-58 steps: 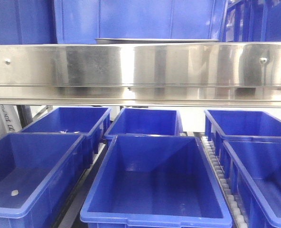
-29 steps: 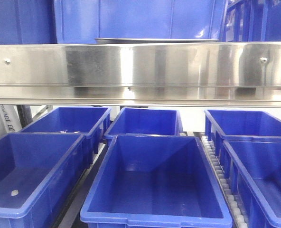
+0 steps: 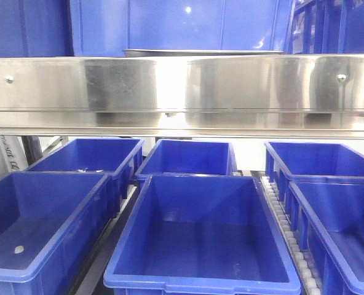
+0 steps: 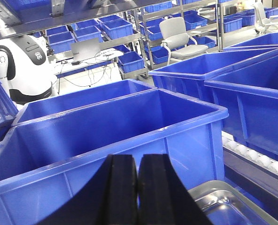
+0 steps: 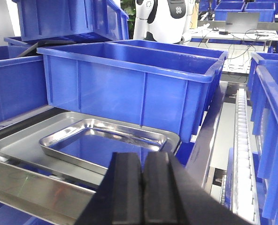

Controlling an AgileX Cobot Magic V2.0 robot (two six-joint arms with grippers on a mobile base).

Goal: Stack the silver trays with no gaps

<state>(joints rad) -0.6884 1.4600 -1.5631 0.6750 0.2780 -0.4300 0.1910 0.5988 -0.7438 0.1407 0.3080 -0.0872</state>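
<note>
- We are seeing a small shiny stainless-steel rectangular tray [image 5: 104,140] lying inside a larger flat silver tray [image 5: 17,145] on the shelf, just in front of a deep blue plastic bin [image 5: 129,84].
- We are judging the stacking as largely done. The small tray is sitting within the big one's rim, towards its right side, with bare floor showing on the left.
- We are reading what is left as a check, and perhaps a press, so that the small tray is lying flat on the big one with no gap beneath.
- We are finding the right gripper [image 5: 142,187] clenched with its black pads together and nothing between them, hovering just above the near edge of the trays.
- We are finding the left gripper [image 4: 137,187] likewise clenched and empty, with a silver tray corner [image 4: 223,204] showing to its lower right.
- We are unable to tell whether the small tray's base is resting fully flat, or whether more trays are waiting elsewhere.
- From the front, we are getting only a thin silver edge [image 3: 200,53] above the broad steel shelf beam [image 3: 182,92]; the rest of the trays is hidden, and neither arm is showing there.
</note>
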